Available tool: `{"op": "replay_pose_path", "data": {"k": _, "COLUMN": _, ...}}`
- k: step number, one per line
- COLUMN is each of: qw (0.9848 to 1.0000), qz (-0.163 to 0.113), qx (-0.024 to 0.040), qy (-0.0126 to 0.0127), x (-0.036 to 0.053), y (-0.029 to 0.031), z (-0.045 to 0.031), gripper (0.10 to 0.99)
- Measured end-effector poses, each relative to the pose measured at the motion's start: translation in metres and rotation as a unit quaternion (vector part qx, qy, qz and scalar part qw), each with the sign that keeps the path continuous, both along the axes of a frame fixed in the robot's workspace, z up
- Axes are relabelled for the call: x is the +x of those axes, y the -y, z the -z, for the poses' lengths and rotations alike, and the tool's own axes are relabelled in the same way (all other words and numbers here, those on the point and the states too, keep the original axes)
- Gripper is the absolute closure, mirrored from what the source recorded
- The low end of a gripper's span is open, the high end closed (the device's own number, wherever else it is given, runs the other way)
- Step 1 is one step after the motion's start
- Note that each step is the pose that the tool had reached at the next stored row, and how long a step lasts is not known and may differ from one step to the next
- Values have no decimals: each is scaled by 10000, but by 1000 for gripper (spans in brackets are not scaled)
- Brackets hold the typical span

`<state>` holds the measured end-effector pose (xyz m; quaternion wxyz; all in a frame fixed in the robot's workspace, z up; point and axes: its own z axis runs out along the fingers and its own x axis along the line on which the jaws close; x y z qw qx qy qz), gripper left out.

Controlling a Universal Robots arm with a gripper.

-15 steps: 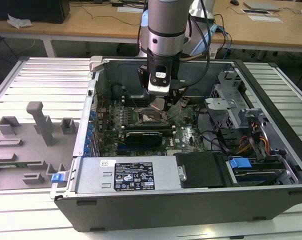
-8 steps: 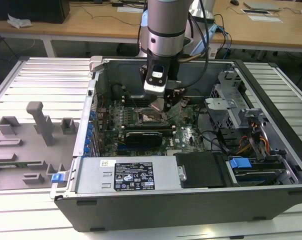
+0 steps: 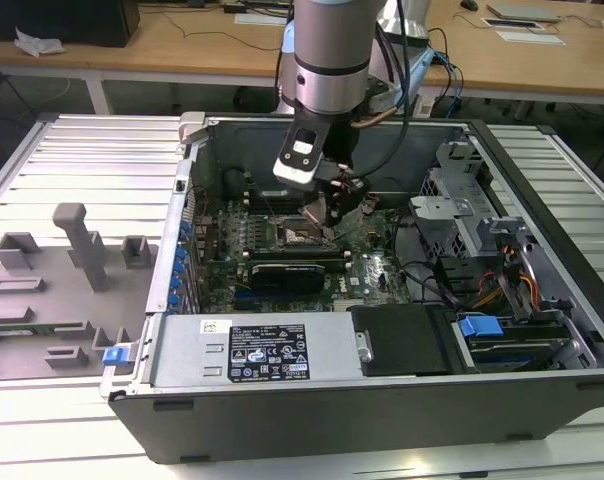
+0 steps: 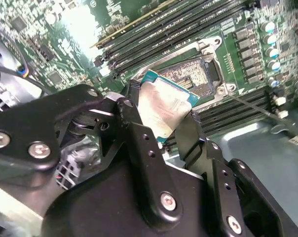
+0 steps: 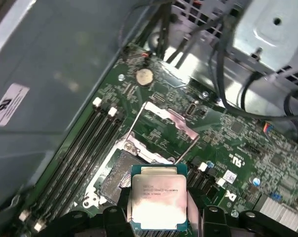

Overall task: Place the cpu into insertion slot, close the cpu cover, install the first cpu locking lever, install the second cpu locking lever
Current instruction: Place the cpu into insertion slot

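Observation:
My gripper (image 4: 161,106) is shut on the cpu (image 4: 167,111), a flat square chip with a pale silver top and green edge, held by two opposite sides between the black fingers (image 4: 134,123). In the first wrist view the cpu (image 5: 156,200) hangs tilted just above and beside the insertion slot (image 5: 114,175), whose shiny pin field lies bare. The cpu cover (image 5: 164,129), a silver frame plate, stands swung open past the slot. In the exterior view the gripper (image 3: 327,215) is low inside the computer case, over the insertion slot (image 3: 300,236).
Long black memory slots (image 5: 82,153) run beside the socket. A black graphics card (image 3: 287,272) lies in front of it, with the power supply (image 3: 272,350) nearer. Drive cage (image 3: 452,190) and cables sit at the exterior view's right. Grey fixtures (image 3: 82,245) stand outside the case.

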<state>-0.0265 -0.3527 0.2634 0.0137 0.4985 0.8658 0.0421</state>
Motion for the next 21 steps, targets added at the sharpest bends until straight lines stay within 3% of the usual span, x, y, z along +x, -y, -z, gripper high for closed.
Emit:
{"op": "replay_pose_path", "data": {"k": 3, "qw": 9994, "qz": 354, "qx": 0, "qy": 0, "x": 0, "y": 0, "z": 12, "gripper": 553}}
{"op": "replay_pose_path", "data": {"k": 6, "qw": 9970, "qz": 777, "qx": -1, "qy": 0, "x": 0, "y": 0, "z": 28, "gripper": 553}}
{"op": "replay_pose_path", "data": {"k": 9, "qw": 9924, "qz": 1227, "qx": -1, "qy": 0, "x": 0, "y": 0, "z": 47, "gripper": 553}}
{"op": "replay_pose_path", "data": {"k": 12, "qw": 9890, "qz": 1476, "qx": -1, "qy": 0, "x": 0, "y": 0, "z": 58, "gripper": 553}}
{"op": "replay_pose_path", "data": {"k": 15, "qw": 9823, "qz": 1873, "qx": -1, "qy": 0, "x": 0, "y": 0, "z": 75, "gripper": 553}}
{"op": "replay_pose_path", "data": {"k": 16, "qw": 9787, "qz": 2053, "qx": -1, "qy": 0, "x": 0, "y": 0, "z": 82, "gripper": 553}}
{"op": "replay_pose_path", "data": {"k": 17, "qw": 9763, "qz": 2166, "qx": -1, "qy": 0, "x": 0, "y": 0, "z": 87, "gripper": 553}}
{"op": "replay_pose_path", "data": {"k": 20, "qw": 9702, "qz": 2423, "qx": -1, "qy": 0, "x": 0, "y": 0, "z": 97, "gripper": 553}}
{"op": "replay_pose_path", "data": {"k": 21, "qw": 9669, "qz": 2553, "qx": -2, "qy": 0, "x": 0, "y": 0, "z": 102, "gripper": 553}}
